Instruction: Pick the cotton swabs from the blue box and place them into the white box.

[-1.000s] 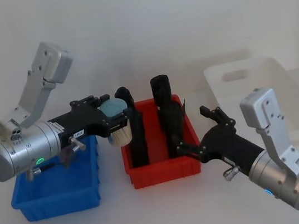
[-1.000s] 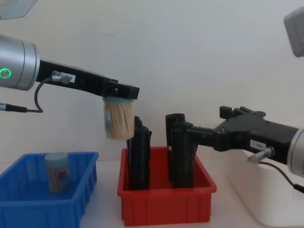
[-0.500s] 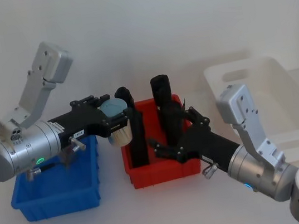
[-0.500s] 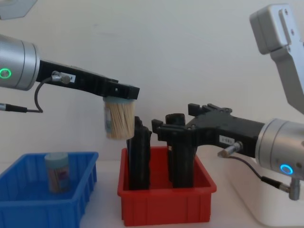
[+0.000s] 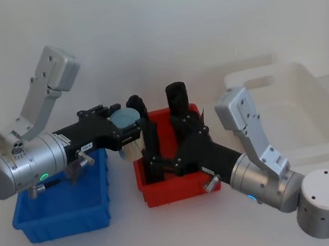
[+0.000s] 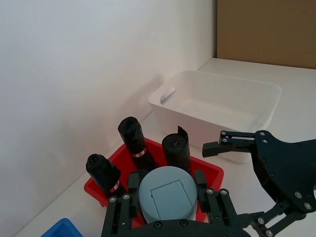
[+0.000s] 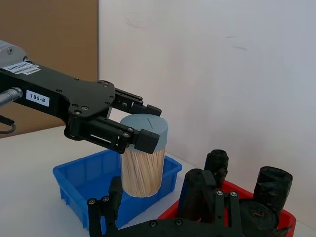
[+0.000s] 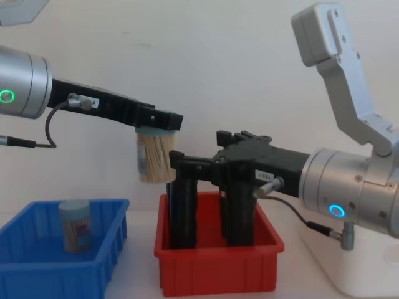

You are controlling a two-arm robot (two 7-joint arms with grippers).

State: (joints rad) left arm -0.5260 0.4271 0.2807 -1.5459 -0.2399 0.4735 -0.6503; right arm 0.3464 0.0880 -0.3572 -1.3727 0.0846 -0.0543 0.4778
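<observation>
My left gripper [image 8: 156, 122] is shut on a jar of cotton swabs [image 8: 154, 157], gripping it by its pale teal lid [image 6: 166, 193]. It holds the jar in the air between the blue box [image 5: 61, 220] and the red bin [image 5: 174, 189]. A second jar of cotton swabs [image 8: 75, 225] stands inside the blue box [image 8: 37, 268]. My right gripper [image 8: 199, 149] is open and reaches across the red bin, its fingertips just beside the held jar [image 7: 143, 160]. The white box [image 5: 299, 112] sits at the far right.
The red bin [image 8: 218, 268] holds four tall black rolls [image 6: 132, 140], and my right forearm passes over them. The white box [image 6: 217, 103] stands against the back wall. The blue box is low-walled and lies under my left arm.
My right arm has swung left across the red bin, bringing its open fingers up to the held jar. The left gripper and its jar have stayed still.
</observation>
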